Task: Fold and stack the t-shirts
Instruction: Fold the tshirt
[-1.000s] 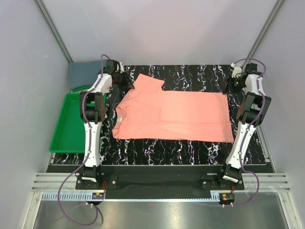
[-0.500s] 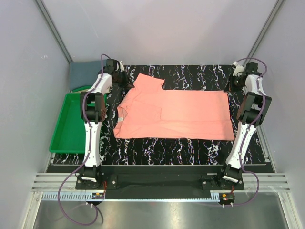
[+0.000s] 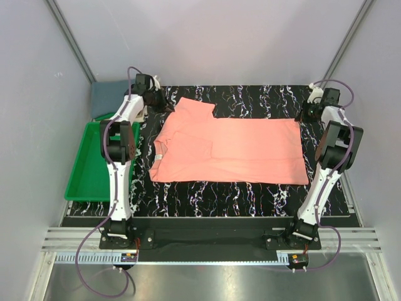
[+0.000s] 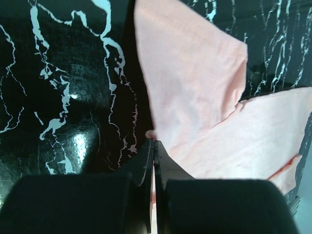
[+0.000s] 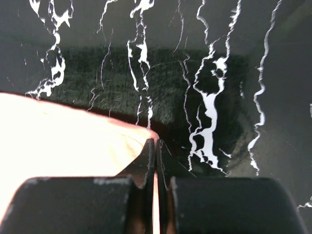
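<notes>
A salmon-pink t-shirt (image 3: 232, 150) lies spread flat across the black marbled table, neck to the left, with a small white label (image 3: 159, 157). One sleeve sticks out flat at the far left. My left gripper (image 3: 168, 108) is shut on the shirt's far-left edge by that sleeve; in the left wrist view the gripper (image 4: 153, 142) pinches pink cloth (image 4: 195, 87). My right gripper (image 3: 302, 118) is shut on the far-right hem corner; in the right wrist view the gripper (image 5: 156, 142) pinches the cloth (image 5: 63, 131). A slate blue-grey t-shirt (image 3: 109, 99) lies folded at the far left.
A green plastic tray (image 3: 88, 172) sits left of the table, beside the left arm, with the blue-grey shirt at its far end. Grey walls close in the back and both sides. Both arm bases stand at the near edge.
Both wrists have risen a little, now pinching the shirt's far corners. The shirt has barely moved.
</notes>
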### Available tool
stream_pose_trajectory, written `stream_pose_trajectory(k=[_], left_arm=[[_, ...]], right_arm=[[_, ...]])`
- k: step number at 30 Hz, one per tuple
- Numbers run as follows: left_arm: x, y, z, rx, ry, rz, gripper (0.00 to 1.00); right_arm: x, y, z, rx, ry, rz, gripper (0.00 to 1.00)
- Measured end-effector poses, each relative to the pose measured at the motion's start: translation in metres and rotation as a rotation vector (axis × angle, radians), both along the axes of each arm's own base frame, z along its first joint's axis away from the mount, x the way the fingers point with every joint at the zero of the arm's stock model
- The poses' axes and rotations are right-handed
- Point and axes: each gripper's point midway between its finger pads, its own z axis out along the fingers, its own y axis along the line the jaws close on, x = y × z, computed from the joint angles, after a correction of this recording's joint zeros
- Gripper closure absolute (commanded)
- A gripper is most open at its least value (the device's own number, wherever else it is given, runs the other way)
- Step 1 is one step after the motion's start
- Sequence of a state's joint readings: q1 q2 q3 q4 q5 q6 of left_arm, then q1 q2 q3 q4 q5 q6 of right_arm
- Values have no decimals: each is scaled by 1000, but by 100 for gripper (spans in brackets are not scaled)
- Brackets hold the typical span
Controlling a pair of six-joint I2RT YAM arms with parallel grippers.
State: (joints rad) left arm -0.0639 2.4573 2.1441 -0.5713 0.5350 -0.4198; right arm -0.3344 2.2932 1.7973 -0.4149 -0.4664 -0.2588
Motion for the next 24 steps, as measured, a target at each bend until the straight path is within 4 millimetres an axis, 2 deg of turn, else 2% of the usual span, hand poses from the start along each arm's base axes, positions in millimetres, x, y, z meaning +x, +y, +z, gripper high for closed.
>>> stream_pose_trajectory(k=[6, 10, 16, 24], left_arm=[[3, 1, 15, -2, -37, 2, 100], [-2, 5, 9, 2, -21, 8, 100], [-14, 15, -2, 12, 19, 28, 100], [-18, 22, 16, 12, -12, 39, 100]], right_arm=[[6, -3, 4, -19, -73, -28, 100], [6, -12, 2, -61, -94, -69, 100], [-5, -19, 0, -109, -119, -128, 100], [-7, -19, 27, -126, -227, -153, 100]])
